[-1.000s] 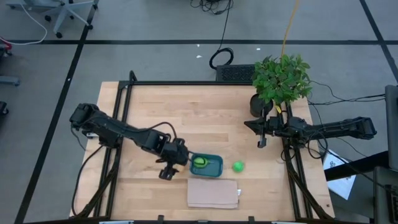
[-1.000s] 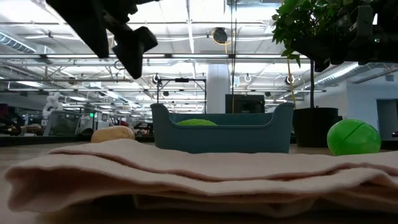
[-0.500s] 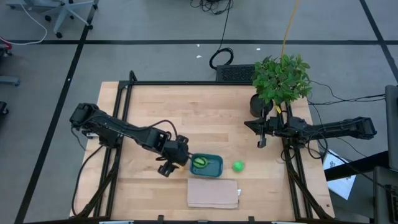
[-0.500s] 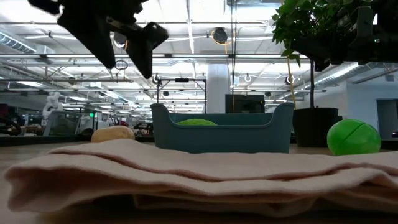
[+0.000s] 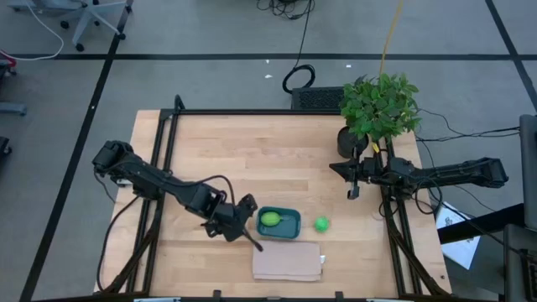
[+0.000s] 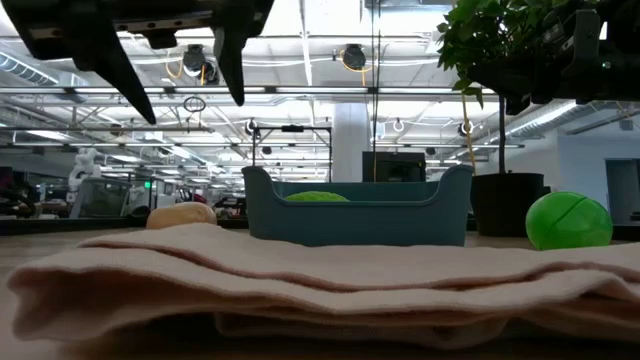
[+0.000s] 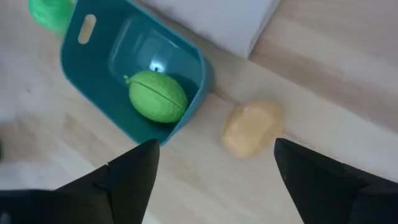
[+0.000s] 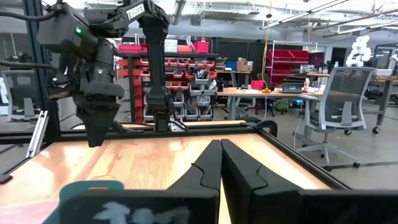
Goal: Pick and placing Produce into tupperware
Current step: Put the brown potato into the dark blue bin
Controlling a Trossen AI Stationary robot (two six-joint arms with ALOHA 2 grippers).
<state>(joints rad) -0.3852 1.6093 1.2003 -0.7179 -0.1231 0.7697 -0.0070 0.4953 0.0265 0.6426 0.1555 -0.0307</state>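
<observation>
Just off the tupperware (image 5: 280,224) rim, the left claw (image 5: 249,237) hangs spread wide above the yellow-orange piece (image 7: 250,128).

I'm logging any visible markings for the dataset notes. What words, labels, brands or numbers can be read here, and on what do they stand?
Nothing can be read with confidence.
White lettering on the upper part of the left arm, seen from the right wrist view: too small and blurred to read.
The tupperware, the lime-green produce, the yellow-orange piece, the green ball and the tan cloth: no text visible.
</observation>
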